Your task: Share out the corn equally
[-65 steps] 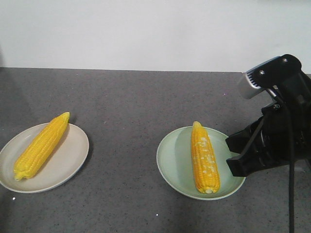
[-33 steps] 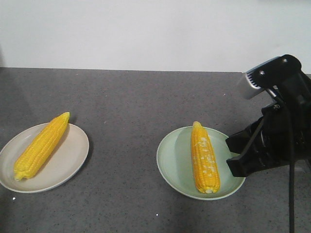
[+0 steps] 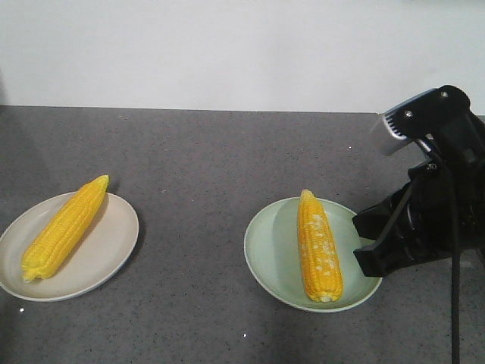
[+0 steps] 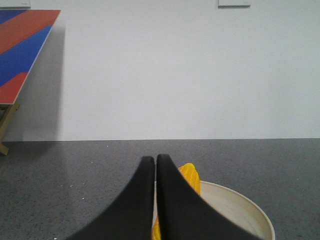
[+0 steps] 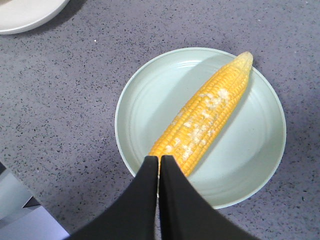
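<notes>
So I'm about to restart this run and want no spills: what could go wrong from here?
The right hand, shut and empty, hangs over the green plate; moving lower, it might nudge the patchy cob. The other cob's tip overhangs the beige plate's rim and might roll off if bumped.

One bright yellow husked corn cob (image 3: 64, 227) lies slantwise on a beige round plate (image 3: 102, 262), tapered tip pointing away. A second yellow cob with pale whitish patches (image 3: 318, 246) lies lengthwise in a pale green round plate (image 3: 269, 250).
</notes>
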